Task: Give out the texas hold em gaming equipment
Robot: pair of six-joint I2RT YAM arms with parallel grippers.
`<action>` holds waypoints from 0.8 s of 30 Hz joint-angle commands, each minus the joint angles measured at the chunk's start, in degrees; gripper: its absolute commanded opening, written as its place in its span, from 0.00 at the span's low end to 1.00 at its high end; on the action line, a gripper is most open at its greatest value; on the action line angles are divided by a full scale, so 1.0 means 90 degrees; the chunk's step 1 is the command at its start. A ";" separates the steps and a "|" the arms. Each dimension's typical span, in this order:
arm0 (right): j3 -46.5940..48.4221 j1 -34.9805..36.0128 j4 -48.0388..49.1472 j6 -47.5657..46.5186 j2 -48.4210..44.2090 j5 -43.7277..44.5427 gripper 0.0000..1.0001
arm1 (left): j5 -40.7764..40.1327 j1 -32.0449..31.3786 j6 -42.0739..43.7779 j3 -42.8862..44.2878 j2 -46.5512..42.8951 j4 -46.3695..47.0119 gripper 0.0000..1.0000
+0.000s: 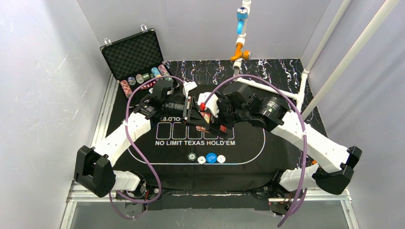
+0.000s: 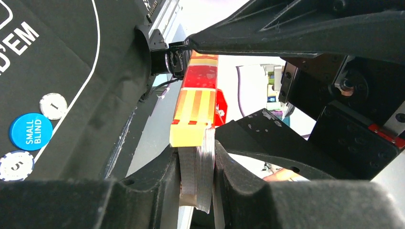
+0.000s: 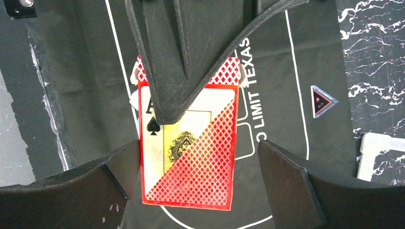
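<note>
Top view: the red-backed, white-faced deck of playing cards (image 1: 206,119) was held above the black printed mat (image 1: 248,157). Left wrist: it was pinched by the left gripper (image 2: 196,160); light, slippery, probably. Right wrist: the right gripper (image 3: 198,152) was spread wide; long edges looked best grabbed.

The black mat (image 1: 258,152) lay flat on the marbled tabletop (image 1: 277,69); the foam-lined case (image 1: 131,55) stood open at its far-left corner.

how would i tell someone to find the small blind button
Start at the black mat printed NO LIMIT TEXAS HOLD'EM. Just below that lettering lies a short row of round pieces; the small blind button is the only blue one.
</note>
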 commanded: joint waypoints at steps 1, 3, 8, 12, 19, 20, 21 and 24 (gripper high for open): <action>-0.0137 -0.0036 0.0092 0.0060 -0.0052 -0.0128 0.98 | 0.0531 -0.0055 0.0026 0.0110 -0.0332 0.0171 0.00; -0.0169 -0.0037 0.0081 0.0060 -0.0026 -0.0158 0.98 | 0.0522 -0.0055 -0.0040 0.0069 -0.0374 0.0241 0.00; -0.0336 -0.0037 0.0061 0.0027 -0.0079 -0.0243 0.98 | 0.0518 -0.0055 -0.0210 0.0003 -0.0415 0.0449 0.00; -0.0483 -0.0037 0.0269 0.0024 -0.0118 -0.0143 0.98 | 0.0551 -0.0055 -0.0415 0.0035 -0.0293 0.0657 0.00; -0.0475 -0.0037 0.0625 0.0268 -0.0087 0.0188 0.98 | 0.0575 -0.0055 -0.0527 0.0033 -0.0226 0.0891 0.00; -0.0477 -0.0037 0.0643 0.0288 -0.0090 0.0246 0.98 | 0.0571 -0.0055 -0.0527 0.0026 -0.0228 0.0884 0.00; -0.0487 -0.0038 0.0641 0.0294 -0.0107 0.0268 0.98 | 0.0557 -0.0055 -0.0522 0.0024 -0.0217 0.0867 0.00; -0.0493 -0.0037 0.0663 0.0281 -0.0133 0.0292 0.98 | 0.0522 -0.0060 -0.0497 0.0038 -0.0176 0.0768 0.00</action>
